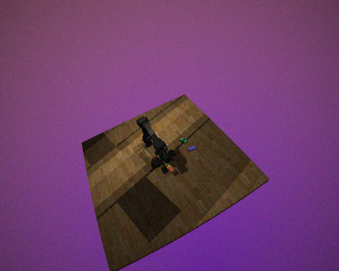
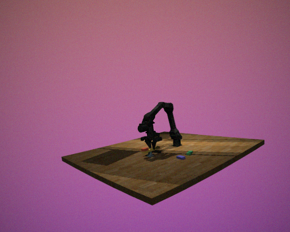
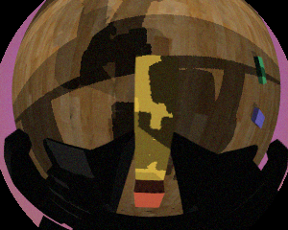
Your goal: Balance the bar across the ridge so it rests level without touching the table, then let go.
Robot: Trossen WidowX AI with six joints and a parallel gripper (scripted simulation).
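Note:
The yellow bar (image 1: pixel 167 165) (image 2: pixel 149 150) (image 3: pixel 144 86) is held between my fingertips, with a red block (image 1: pixel 170 169) (image 2: pixel 144 149) (image 3: pixel 149 199) at one end. My gripper (image 2: pixel 151 149) (image 3: pixel 153 135) points down and is shut on the bar. The small blue-grey ridge (image 2: pixel 150 154) stands on the table directly below the bar in the exterior view. The bar looks close to level and clear of the table. Whether it touches the ridge's top is too small to tell. The ridge is hidden in the wrist view.
A blue block (image 1: pixel 192 148) (image 2: pixel 180 157) (image 3: pixel 258 118) and a green block (image 1: pixel 183 140) (image 2: pixel 189 152) (image 3: pixel 260 70) lie on the wooden table (image 1: pixel 222 186) (image 2: pixel 130 174), off to one side of the ridge. Dark shadows cross the table and fall on the bar.

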